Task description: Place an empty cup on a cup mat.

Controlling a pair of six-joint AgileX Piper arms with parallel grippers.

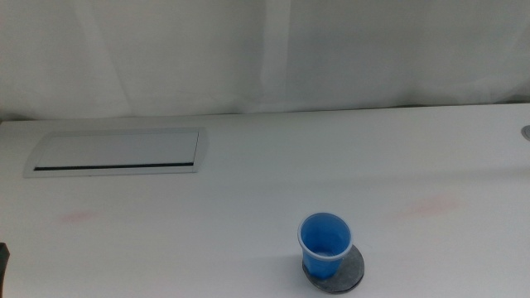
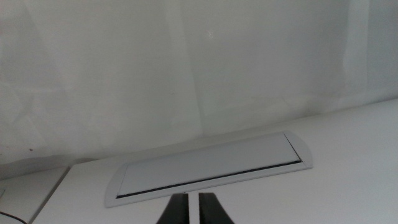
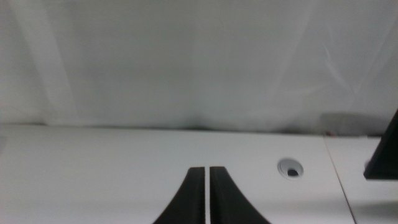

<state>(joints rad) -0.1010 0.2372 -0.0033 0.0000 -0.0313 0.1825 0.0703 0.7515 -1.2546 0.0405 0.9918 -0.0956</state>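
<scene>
The small bright blue cup (image 1: 324, 244) with a pale rim stands upright and empty on the dark grey round cup mat (image 1: 349, 272), near the table's front edge, right of centre in the middle view. Neither gripper is near it. My left gripper (image 2: 194, 208) shows in the left wrist view with its jaws almost together and nothing between them. My right gripper (image 3: 207, 199) shows in the right wrist view with its jaws together and empty. In the middle view only a dark bit of the left arm (image 1: 2, 265) shows at the bottom left edge.
A rectangular white panel (image 1: 116, 152) with a dark slot lies flat at the back left; it also shows in the left wrist view (image 2: 211, 168). A round cable hole (image 3: 290, 167) sits in the table at the right. A white curtain hangs behind.
</scene>
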